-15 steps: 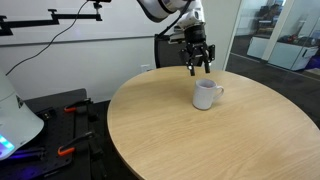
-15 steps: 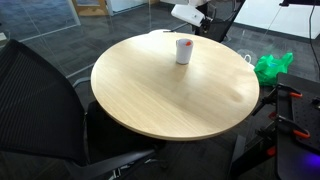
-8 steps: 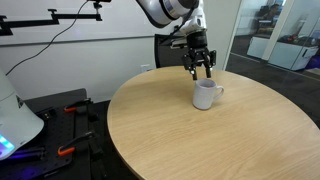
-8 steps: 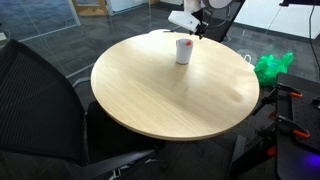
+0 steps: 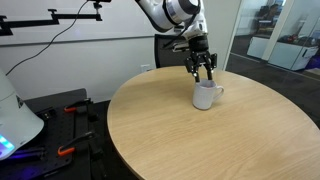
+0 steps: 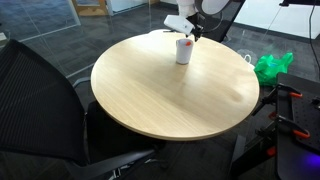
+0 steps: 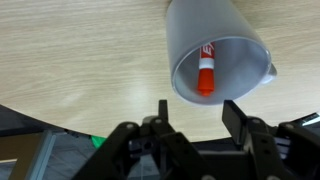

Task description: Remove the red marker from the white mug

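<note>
Gripper point(image 5: 203, 71) wide open, empty, above white mug point(image 5: 206, 96) holding red marker point(image 7: 205, 77)

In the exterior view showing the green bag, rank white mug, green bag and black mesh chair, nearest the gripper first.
1. White ceramic mug, directly under the gripper.
2. Green plastic bag, at the picture's right.
3. Black mesh chair, left foreground.

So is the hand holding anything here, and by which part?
Nothing held: the hand is open above the white mug, red marker inside.
</note>
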Robot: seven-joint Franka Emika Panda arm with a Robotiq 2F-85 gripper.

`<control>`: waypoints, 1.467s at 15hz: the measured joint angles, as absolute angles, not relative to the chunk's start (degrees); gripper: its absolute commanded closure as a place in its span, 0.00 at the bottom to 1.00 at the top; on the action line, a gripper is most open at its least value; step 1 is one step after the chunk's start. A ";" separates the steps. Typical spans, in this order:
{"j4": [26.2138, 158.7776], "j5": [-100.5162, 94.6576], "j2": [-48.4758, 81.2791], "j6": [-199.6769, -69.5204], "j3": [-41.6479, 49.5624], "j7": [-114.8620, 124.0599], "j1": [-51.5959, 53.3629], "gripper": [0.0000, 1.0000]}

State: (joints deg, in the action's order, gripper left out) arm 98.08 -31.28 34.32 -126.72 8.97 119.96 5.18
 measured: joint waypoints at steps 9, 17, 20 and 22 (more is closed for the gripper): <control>93.90 -31.17 38.26 -126.72 9.82 119.96 5.67 0.46; 93.27 -31.16 39.22 -126.72 10.41 119.96 6.64 0.48; 93.27 -31.15 39.44 -126.72 10.43 119.96 6.66 0.49; 93.27 -31.14 39.61 -126.72 10.49 119.97 6.66 0.49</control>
